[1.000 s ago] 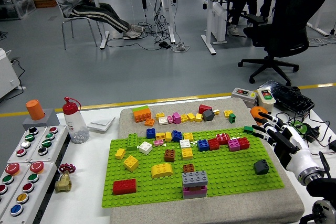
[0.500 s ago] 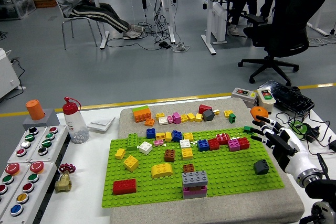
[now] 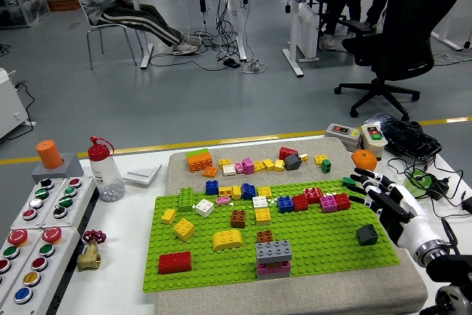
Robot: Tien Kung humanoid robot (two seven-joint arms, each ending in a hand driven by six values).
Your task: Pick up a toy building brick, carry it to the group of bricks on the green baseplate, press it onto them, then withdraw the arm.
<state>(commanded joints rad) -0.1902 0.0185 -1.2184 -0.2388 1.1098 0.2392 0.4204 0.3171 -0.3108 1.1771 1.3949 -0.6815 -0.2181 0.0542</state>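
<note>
The right hand [image 3: 387,198] had shifted slightly left and toward the table's near side since the earlier frame, its fingers [image 3: 366,187] spread and holding nothing. Just left of the fingertips sat a small green brick [image 3: 348,181]; below them, a dark grey brick [image 3: 366,234] rested on the green baseplate [image 3: 317,245].

- right hand [image 3: 385,198] at the right edge of the green baseplate [image 3: 310,245], fingers spread, holding nothing.
- fingertips [image 3: 359,184] just beside a small green brick [image 3: 349,181] at the baseplate's far right corner.
- dark grey brick [image 3: 366,234] on the baseplate near the hand's wrist.
- grey and pink stack [image 3: 273,257] at the near edge, red brick [image 3: 175,262] near the front left.
- loose bricks scattered on the beige mat [image 3: 243,164] behind.
- clear bottle with red cap [image 3: 104,170] and button panel [image 3: 37,226] on the left.
</note>
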